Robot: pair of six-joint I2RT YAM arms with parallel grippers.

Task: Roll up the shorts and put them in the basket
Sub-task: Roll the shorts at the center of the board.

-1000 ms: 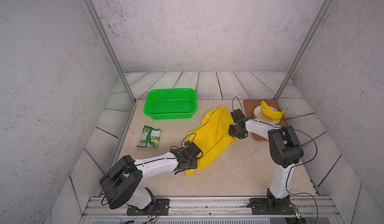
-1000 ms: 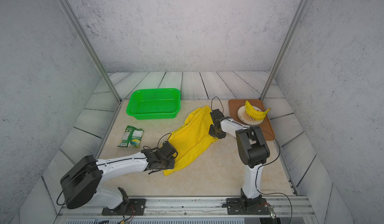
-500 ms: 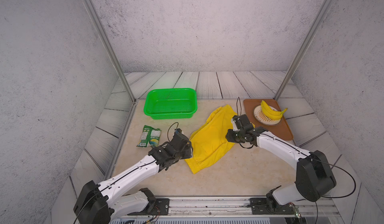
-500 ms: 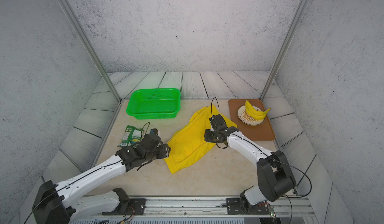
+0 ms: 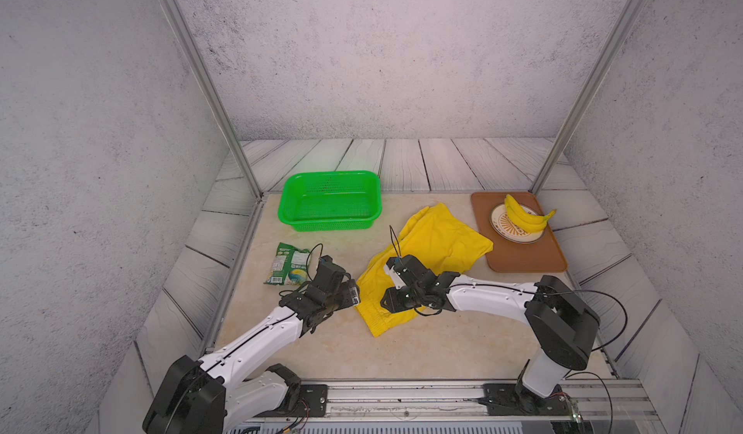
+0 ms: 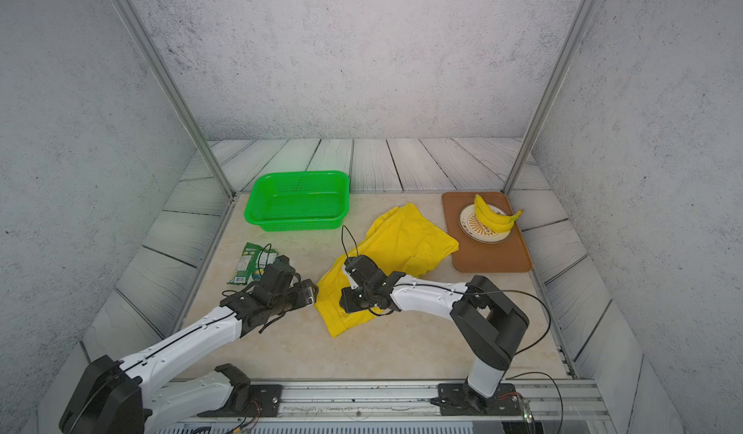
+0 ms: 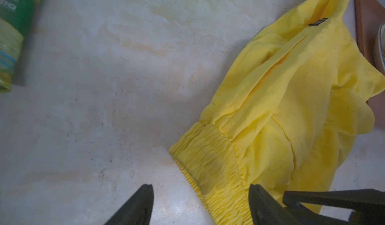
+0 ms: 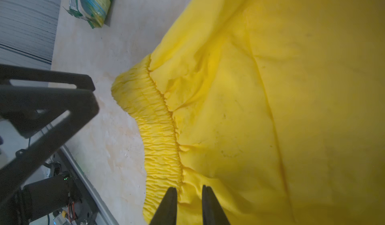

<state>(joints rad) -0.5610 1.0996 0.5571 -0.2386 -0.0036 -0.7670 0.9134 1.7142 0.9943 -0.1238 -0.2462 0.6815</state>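
Shorts: bright yellow soft fabric shorts (image 5: 438,239) lie spread and unrolled on the pale tabletop at the centre of both top views. They run from lower centre up toward the right.
Far corner: it is close against the flat brown tray (image 5: 522,261); whether they touch is unclear.
Waistband: the gathered elastic waistband (image 7: 208,161) is the near end, flat, with no turn in it yet.
Left side: a second ago the left gripper (image 5: 354,291) sat on the near-left edge of the cloth with its jaws far closer. It now stands just left of the fabric with jaws wide and nothing between them, so it has let go.
Right side: a second ago the right gripper (image 8: 190,194) was at the far edge by the tray. It has swung to the waistband end at lower centre. Its jaws are narrow; whether they pinch cloth cannot be told.
Unchanged: the green plastic mesh basket (image 5: 329,222) and the green snack packet (image 5: 287,265) at centre left.
Meaning: probably straightening is over and both grippers are gathering at the waistband to start the first turn. No rolling is done.
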